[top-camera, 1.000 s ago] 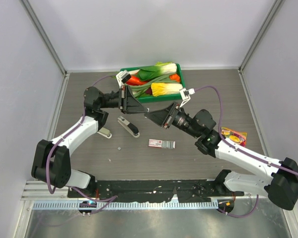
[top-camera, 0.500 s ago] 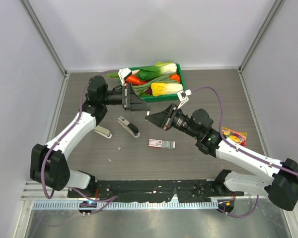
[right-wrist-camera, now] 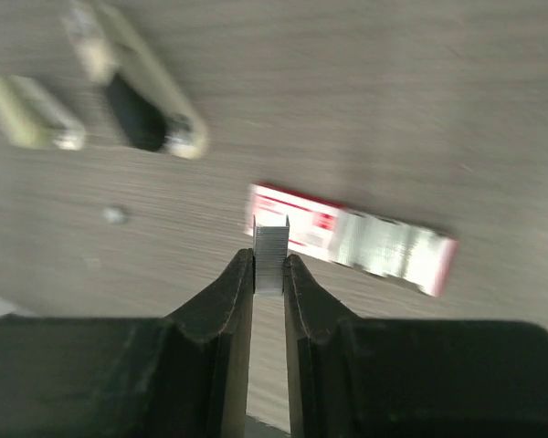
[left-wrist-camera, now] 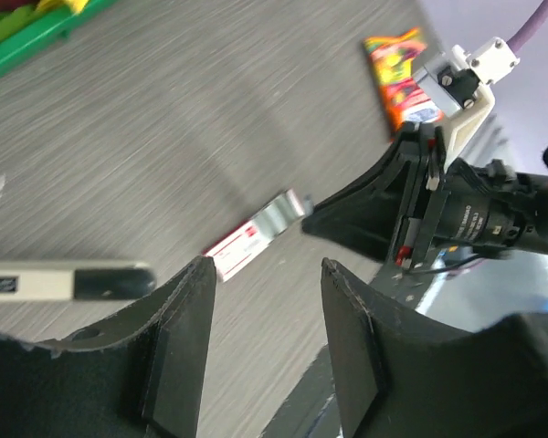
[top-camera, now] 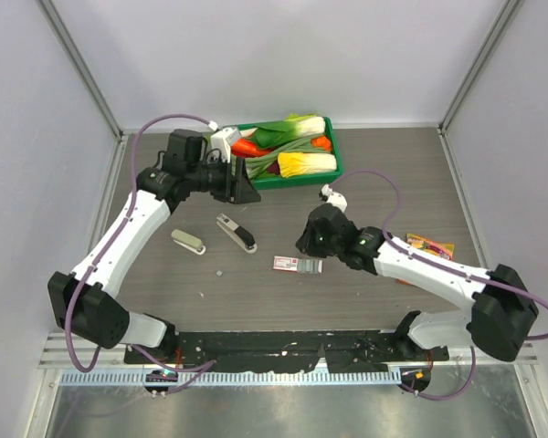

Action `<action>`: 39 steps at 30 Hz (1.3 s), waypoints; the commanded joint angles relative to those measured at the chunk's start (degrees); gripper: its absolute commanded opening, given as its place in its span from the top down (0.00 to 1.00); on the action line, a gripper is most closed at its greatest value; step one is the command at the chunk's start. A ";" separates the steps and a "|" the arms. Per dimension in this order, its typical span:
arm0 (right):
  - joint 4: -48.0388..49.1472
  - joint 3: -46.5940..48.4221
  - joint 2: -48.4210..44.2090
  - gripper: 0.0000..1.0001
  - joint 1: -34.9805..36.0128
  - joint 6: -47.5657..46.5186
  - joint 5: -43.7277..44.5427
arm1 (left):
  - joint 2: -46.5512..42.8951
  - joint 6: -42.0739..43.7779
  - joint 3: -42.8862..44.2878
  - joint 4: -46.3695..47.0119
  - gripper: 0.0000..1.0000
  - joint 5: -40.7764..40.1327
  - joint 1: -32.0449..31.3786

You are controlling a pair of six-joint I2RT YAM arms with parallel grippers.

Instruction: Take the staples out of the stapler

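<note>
At the upper left of the top view, the left gripper (left-wrist-camera: 267, 274) is seen with its fingers parted and nothing between them, raised near the green basket (top-camera: 297, 181). Left of centre, a whitish rounded bar (top-camera: 188, 241) is laid flat. The stapler (top-camera: 237, 233) lies just to its right, apart from it and untouched by either gripper. Right of centre, the right gripper (right-wrist-camera: 268, 266) is closed on the staples (right-wrist-camera: 270, 239), a short strip pinched at the very fingertips close to the flat red-and-white box (top-camera: 297, 265).

The strip is judged to be ready for setting down. The pinch should be kept light and square, since glued staples are likely to be snapped or twisted by a hard squeeze. The strip should be lowered close to the table (top-camera: 393, 182) before it is released.

The staples are seen as bright, finely ribbed metal. The stapler is formed as a long silver-grey arm with a black section towards one end. The box is thin printed card, the fingers matte black, and the table dark with a brushed grain.
</note>
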 commanded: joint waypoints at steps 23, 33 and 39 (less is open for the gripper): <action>-15.61 1.02 15.48 0.89 9.97 10.35 26.29 | -4.86 15.54 -11.88 -8.41 0.49 -14.51 -7.27; -14.38 1.37 16.89 0.88 9.97 10.08 24.89 | -5.30 15.01 -12.23 -8.14 0.49 -14.16 -7.79; -14.03 1.63 17.42 0.88 9.89 10.08 24.53 | -5.48 14.84 -12.40 -8.14 0.49 -14.25 -7.88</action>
